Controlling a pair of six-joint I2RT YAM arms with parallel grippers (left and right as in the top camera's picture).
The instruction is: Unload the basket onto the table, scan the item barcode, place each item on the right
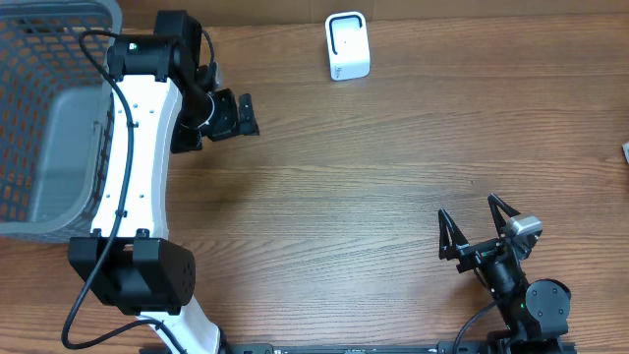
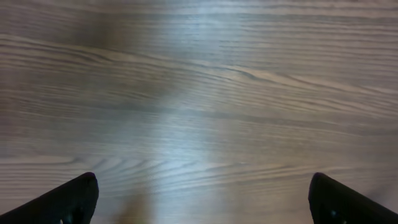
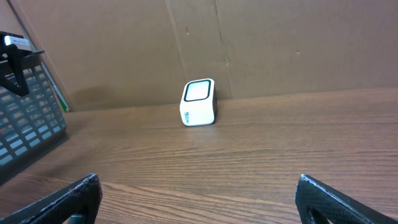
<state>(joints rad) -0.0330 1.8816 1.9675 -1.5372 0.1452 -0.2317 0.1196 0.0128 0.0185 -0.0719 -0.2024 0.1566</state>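
The item and its barcode do not show in any view. A small white scanner box (image 1: 347, 46) with a dark-framed window stands at the table's far edge; the right wrist view has the scanner (image 3: 198, 102) straight ahead against the cardboard wall. My left gripper (image 1: 232, 114) hangs open near the basket, and its wrist view shows only bare wood between the fingers (image 2: 203, 180). My right gripper (image 1: 468, 208) sits open near the front right, pointing toward the scanner, with nothing between its fingers (image 3: 198, 180).
A grey mesh basket (image 1: 39, 118) fills the left edge of the table, and the basket (image 3: 25, 127) also appears at the left of the right wrist view. A small pale object (image 1: 625, 150) peeks in at the right edge. The brown cardboard wall (image 3: 280, 43) backs the table.
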